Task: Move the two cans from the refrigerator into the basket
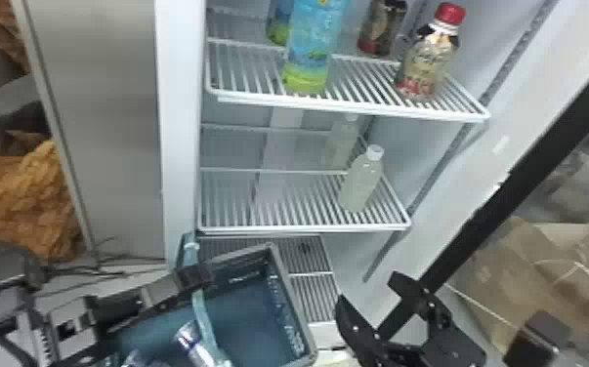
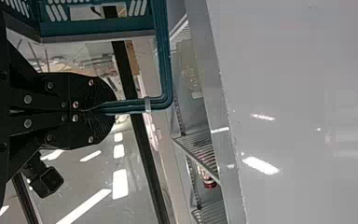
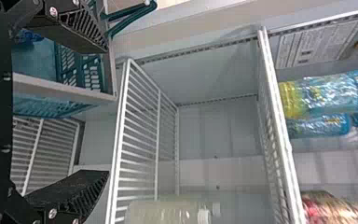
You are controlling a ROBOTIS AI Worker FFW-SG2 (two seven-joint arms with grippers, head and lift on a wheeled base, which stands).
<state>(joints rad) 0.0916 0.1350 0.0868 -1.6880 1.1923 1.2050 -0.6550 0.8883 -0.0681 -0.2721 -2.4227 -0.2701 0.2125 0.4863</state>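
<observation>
The left pincer [image 1: 194, 274] grips the handle [image 1: 202, 312] of the basket [image 1: 292, 297]; the right pincer [image 1: 367, 289] is open beside it; a can [image 1: 193, 344] lies inside; bottles [image 1: 307, 51] occupy refrigerator shelves [image 1: 303, 228].

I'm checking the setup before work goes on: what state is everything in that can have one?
Refrigerator: open.
Basket: open-topped, silvery items inside.
Left end effector: shut on the basket's handle.
Right end effector: open, empty.
Red-capped bottle: closed, upright.
Front white-capped bottle: closed, upright.
Front blue bottle: upright.
</observation>
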